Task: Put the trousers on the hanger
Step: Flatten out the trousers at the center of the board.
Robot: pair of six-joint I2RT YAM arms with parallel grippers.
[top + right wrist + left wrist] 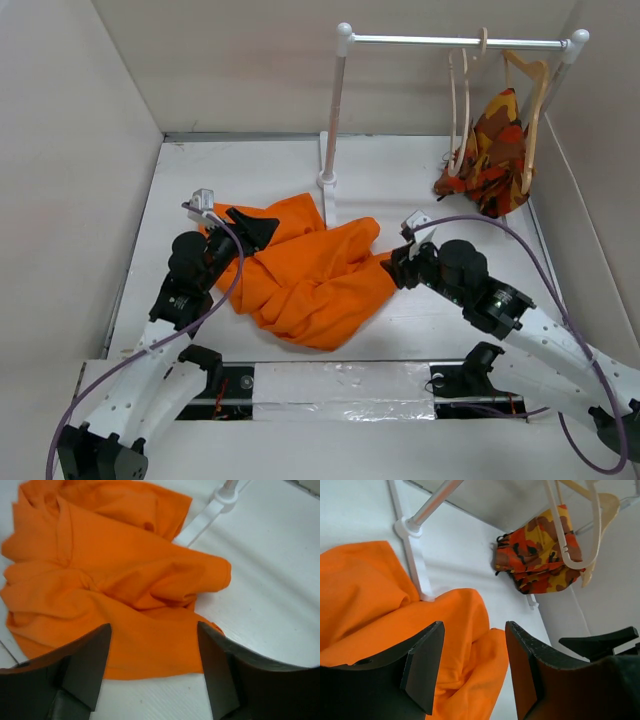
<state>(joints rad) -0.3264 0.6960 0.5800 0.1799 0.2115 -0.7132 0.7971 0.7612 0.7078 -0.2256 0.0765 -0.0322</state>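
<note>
Left end effector [262, 230]: jaws wide, empty, over trousers [305, 275] at their 10 o'clock corner. Right end effector [395, 268]: wide, empty, at their 3 o'clock edge. Trousers crumpled on desk [450, 210], between both. Hanger [459, 120]: on rail [420, 40], 1 o'clock, well apart.

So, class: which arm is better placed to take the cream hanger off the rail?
Probably right: the hanger hangs toward the rail's right end, nearer the right gripper; the left gripper sits over the trousers' left part, farther off.
</note>
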